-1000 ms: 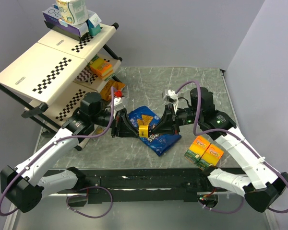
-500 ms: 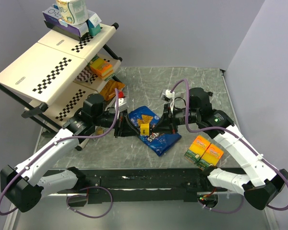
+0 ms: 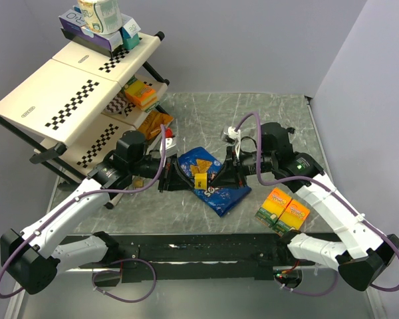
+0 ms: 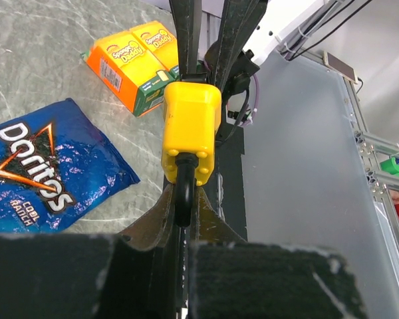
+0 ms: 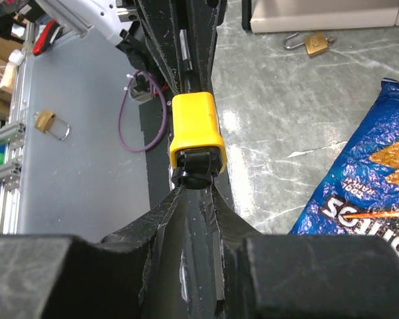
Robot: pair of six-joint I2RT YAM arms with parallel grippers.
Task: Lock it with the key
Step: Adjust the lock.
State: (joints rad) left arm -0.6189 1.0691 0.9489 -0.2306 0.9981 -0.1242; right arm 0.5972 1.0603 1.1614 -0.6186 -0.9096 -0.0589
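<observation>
Yellow padlock, from above, hangs in mid-air over the chip bag. Left wrist: your left gripper pinches its shackle, steadying it. Right wrist: your right gripper flanks the key in its base; pinching or not, you cannot tell

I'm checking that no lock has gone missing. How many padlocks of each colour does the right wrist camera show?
Yellow padlock: 1
Brass padlocks: 2
Total: 3
</observation>
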